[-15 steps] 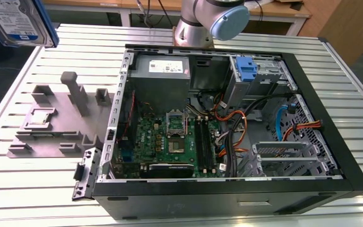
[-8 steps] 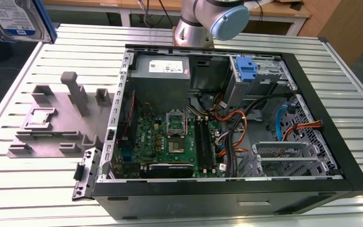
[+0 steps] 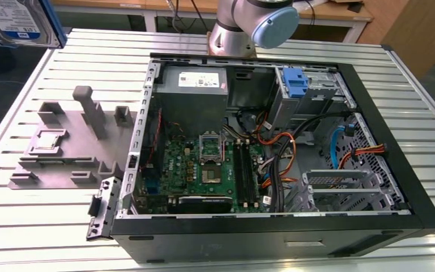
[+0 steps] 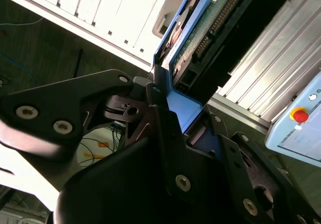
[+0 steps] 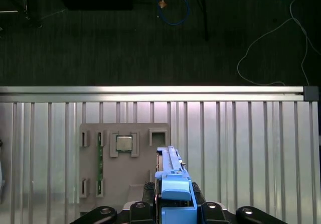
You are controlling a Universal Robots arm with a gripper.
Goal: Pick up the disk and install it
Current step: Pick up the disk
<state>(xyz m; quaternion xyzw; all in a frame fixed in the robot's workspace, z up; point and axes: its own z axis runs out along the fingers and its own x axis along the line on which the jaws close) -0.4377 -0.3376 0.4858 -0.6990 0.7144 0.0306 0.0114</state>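
The disk (image 3: 17,20) hangs high above the table's far corner at the exterior view's left, its label facing the camera and blue rails along its edges. In the second wrist view its green circuit-board underside (image 4: 200,30) shows, with my gripper (image 4: 180,106) shut on its blue-railed end. The first wrist view sees the disk (image 5: 171,176) edge-on between the black fingers (image 5: 146,193) of my gripper (image 5: 173,206), above the slatted table (image 5: 241,148).
An open computer case (image 3: 278,232) lies on the table, with a blue bracket (image 3: 297,82) in its drive bay and a grey power supply (image 3: 195,79). A grey fixture plate (image 3: 66,153) holding a chip (image 5: 124,143) lies beside the case. The arm's base (image 3: 255,25) stands behind it.
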